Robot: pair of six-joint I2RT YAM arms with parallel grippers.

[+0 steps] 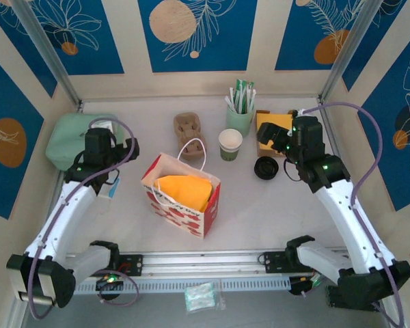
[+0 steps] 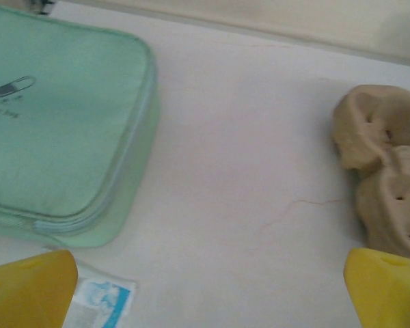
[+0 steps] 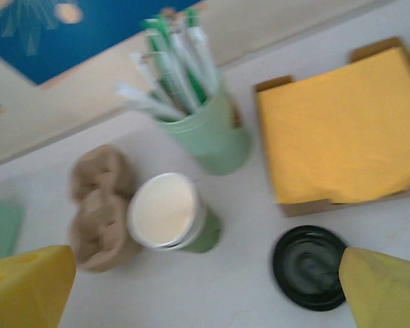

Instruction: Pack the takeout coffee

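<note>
— Where is the coffee cup (image 1: 230,144)?
— It stands upright on the table (image 1: 294,205), its top uncovered, just in front of the green tumbler (image 1: 240,117). The black lid (image 1: 266,167) lies flat at its right, a little apart.
— And the grippers?
— The left gripper (image 2: 206,290) and the right gripper (image 3: 205,287) are both spread wide and hold nothing.

There is 1 paper bag (image 1: 184,213). Beyond it stand 1 brown cup carrier (image 1: 188,128), 1 white paper cup (image 1: 230,143) and 1 mint tumbler (image 1: 239,120) holding sticks (image 1: 242,96) too bunched to count. Right of the bag lie 1 black lid (image 1: 266,167) and 1 tray (image 3: 294,208) of yellow napkins; left of it, 1 green pouch (image 1: 67,140) and 1 small sachet (image 2: 99,304).
</note>
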